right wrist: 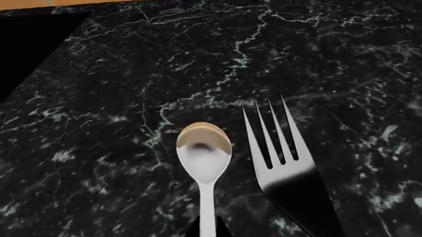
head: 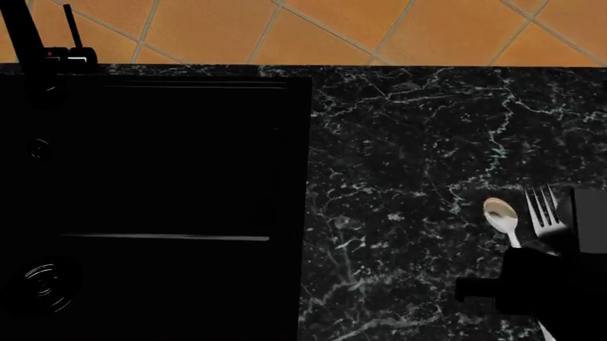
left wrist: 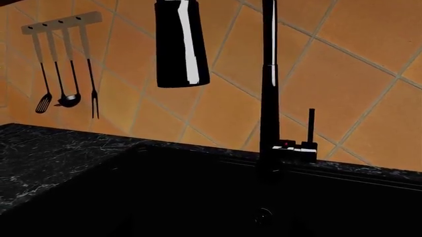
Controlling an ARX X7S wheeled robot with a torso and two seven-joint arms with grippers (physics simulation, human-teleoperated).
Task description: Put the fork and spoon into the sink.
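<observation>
The white spoon (right wrist: 203, 148) lies on the black marble counter with its beige bowl pointing away from me. The silver-grey fork (right wrist: 283, 163) rests parallel to it, close on its right. My right gripper (right wrist: 207, 230) is low over the spoon's handle, a dark fingertip pressed against each side of it. From the head camera, spoon (head: 501, 213) and fork (head: 542, 208) sit at the right edge, and the right gripper (head: 531, 273) covers their handles. The black sink (head: 170, 156) fills the left side, far from them. The left gripper does not show.
A black faucet (left wrist: 269, 89) with a lever stands at the sink's (left wrist: 197, 197) back rim, and a dark cylinder (left wrist: 181, 42) hangs beside it. A utensil rack (left wrist: 63, 64) hangs on the orange tiled wall. The round drain (head: 43, 280) lies in the basin.
</observation>
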